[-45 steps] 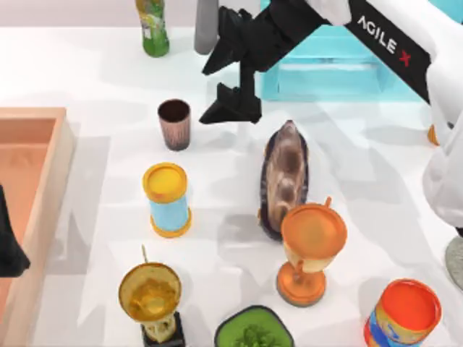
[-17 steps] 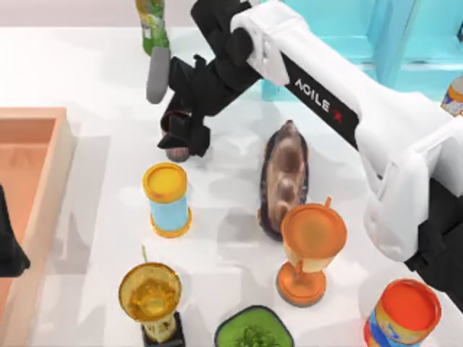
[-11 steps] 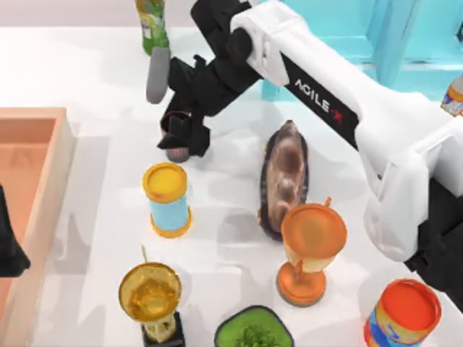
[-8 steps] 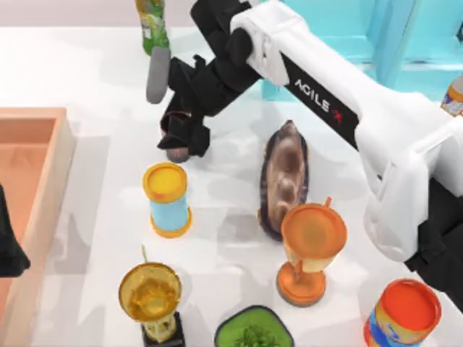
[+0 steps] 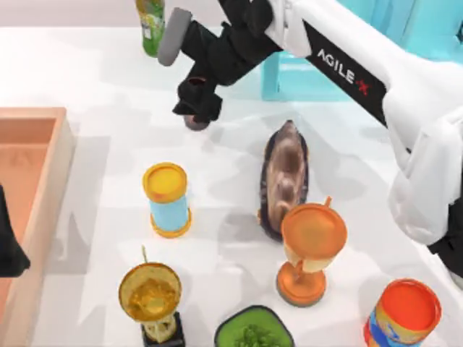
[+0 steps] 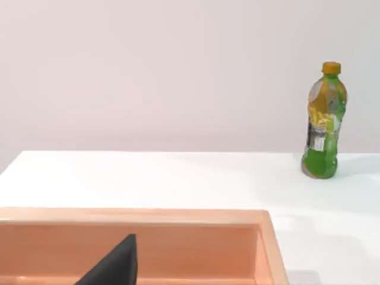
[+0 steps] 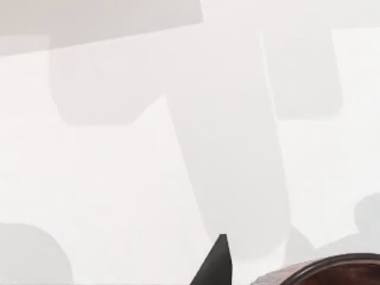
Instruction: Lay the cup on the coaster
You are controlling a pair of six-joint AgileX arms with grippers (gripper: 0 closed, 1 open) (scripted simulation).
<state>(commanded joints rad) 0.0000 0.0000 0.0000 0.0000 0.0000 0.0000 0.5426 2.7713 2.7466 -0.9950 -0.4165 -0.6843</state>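
The right gripper clasps the cup above bare table, beyond the blue cylinder. The left gripper sits over the tray; its grip can't be told.

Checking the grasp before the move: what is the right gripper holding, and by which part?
The right gripper holds the cup by its upper sides near the rim. The left gripper holds nothing.

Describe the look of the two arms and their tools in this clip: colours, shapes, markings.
The right arm has glossy white rounded shells, a black link lettered "AGILE" in white with a red X, black joint sections and a grey cylinder at the wrist. The right tool is matte black and blocky. Of the left tool, a black angular tip shows at the table's left edge.
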